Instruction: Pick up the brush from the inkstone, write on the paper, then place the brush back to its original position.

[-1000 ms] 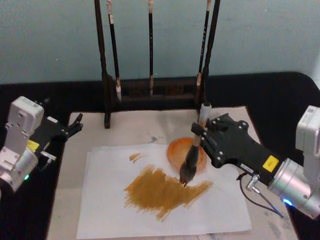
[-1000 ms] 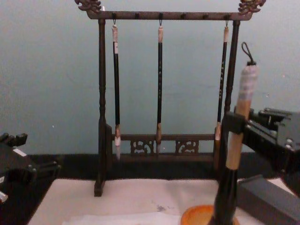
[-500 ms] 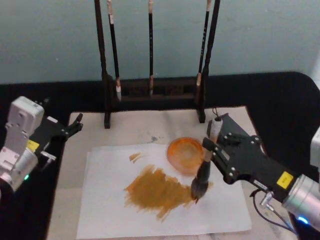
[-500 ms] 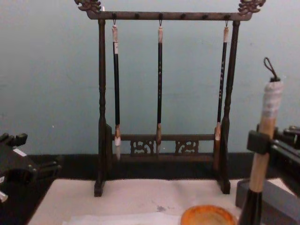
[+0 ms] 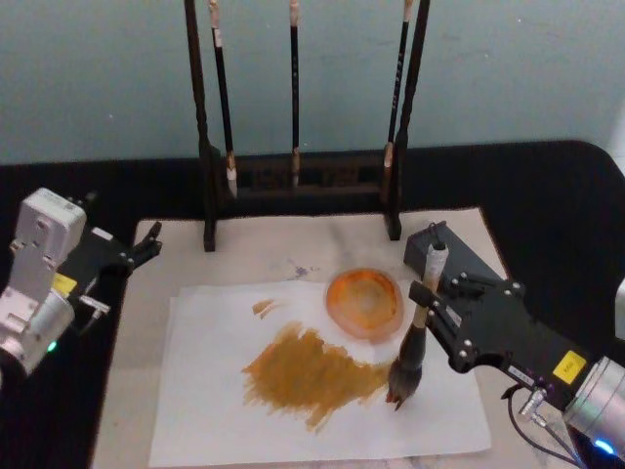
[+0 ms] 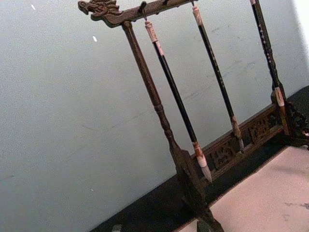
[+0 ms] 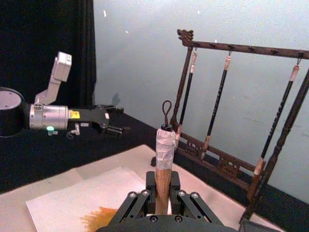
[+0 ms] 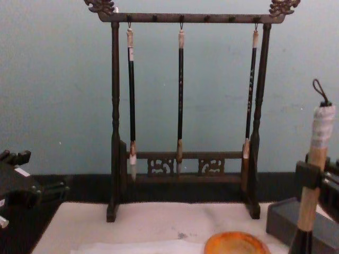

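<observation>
My right gripper (image 5: 423,296) is shut on the tan handle of the brush (image 5: 407,363), which stands nearly upright. Its dark hair tip rests on the paper (image 5: 210,401) at the right end of a broad ochre smear (image 5: 308,371). The inkstone (image 5: 364,301), a round orange dish, sits just behind and left of the brush, on the sheet's far right corner. In the right wrist view the gripper (image 7: 163,187) clamps the brush (image 7: 164,159) below its taped top and loop. The chest view has the brush (image 8: 313,174) at the right edge. My left gripper (image 5: 146,244) is parked open at the table's left.
A dark wooden rack (image 5: 303,181) with three thin hanging brushes stands across the back of the cream mat (image 5: 264,249). A dark grey block (image 5: 459,256) lies right of the dish, just behind my right gripper. Black cloth surrounds the mat.
My right gripper has carried the brush rightward and toward me, from in front of the dish to the right end of the smear. The left arm has stayed still.
</observation>
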`<state>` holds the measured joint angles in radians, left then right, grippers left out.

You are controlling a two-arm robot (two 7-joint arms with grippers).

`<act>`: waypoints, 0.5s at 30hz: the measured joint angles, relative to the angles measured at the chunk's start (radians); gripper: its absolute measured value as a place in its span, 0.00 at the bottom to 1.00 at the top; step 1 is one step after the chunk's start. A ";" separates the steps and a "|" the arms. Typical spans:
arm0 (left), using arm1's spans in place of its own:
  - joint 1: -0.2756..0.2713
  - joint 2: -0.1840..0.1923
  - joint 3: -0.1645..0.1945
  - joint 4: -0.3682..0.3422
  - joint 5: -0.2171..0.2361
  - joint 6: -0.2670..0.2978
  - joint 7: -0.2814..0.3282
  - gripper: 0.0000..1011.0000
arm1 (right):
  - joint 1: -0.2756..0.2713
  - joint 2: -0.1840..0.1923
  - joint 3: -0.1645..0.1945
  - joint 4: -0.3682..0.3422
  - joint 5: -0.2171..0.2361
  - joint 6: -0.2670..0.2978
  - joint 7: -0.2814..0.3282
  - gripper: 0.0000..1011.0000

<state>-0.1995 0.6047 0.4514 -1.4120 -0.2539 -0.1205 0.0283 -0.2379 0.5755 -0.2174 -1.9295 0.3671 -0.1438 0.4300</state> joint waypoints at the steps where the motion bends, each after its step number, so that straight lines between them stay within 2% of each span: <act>1: 0.000 0.000 0.000 0.000 0.000 0.000 0.000 1.00 | -0.001 -0.001 0.001 0.000 -0.002 0.001 -0.002 0.17; 15: 0.000 0.000 0.000 0.000 0.000 0.000 0.000 1.00 | -0.029 -0.015 0.039 -0.003 -0.047 0.009 -0.034 0.17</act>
<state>-0.1996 0.6047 0.4514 -1.4119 -0.2539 -0.1205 0.0283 -0.2665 0.5603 -0.1780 -1.9323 0.3198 -0.1343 0.3963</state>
